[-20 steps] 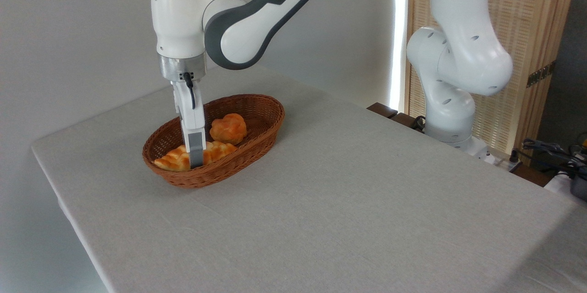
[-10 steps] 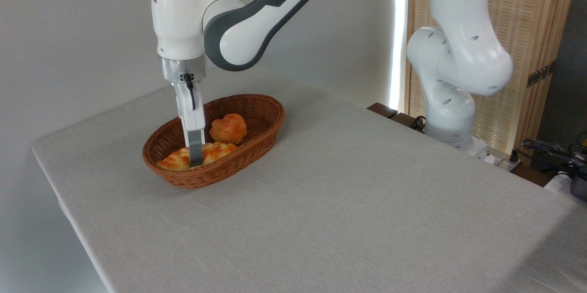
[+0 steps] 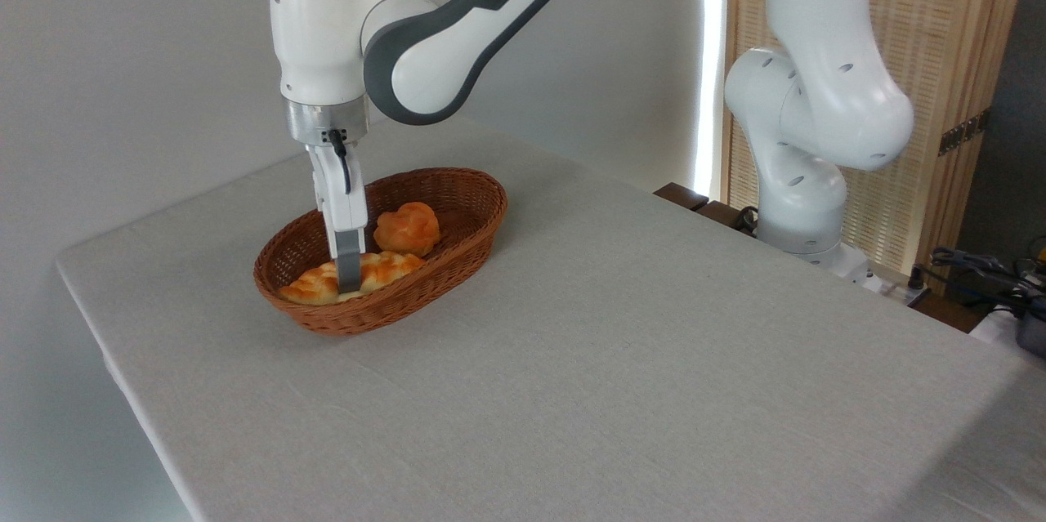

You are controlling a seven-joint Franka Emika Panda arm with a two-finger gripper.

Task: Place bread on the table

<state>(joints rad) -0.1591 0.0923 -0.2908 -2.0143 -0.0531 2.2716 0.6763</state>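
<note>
The bread [image 3: 384,267], a long golden braided loaf, lies along the near side of a brown wicker basket [image 3: 466,238] on the grey-clothed table [image 3: 621,359]. My gripper [image 3: 349,281] points straight down into the basket and is closing across the loaf's middle. Its near grey finger [image 3: 349,265] presses on the loaf's front side, and the far finger is hidden behind it. The loaf still rests in the basket.
A small round orange bun [image 3: 407,229] sits in the basket just right of the gripper. A second white robot arm stands at the table's far right edge, with a wooden screen [image 3: 940,56] and cables [image 3: 981,269] behind it.
The visible finger has drawn in and up a little against the loaf over the last second. The wrist held its height. The loaf has barely shifted.
</note>
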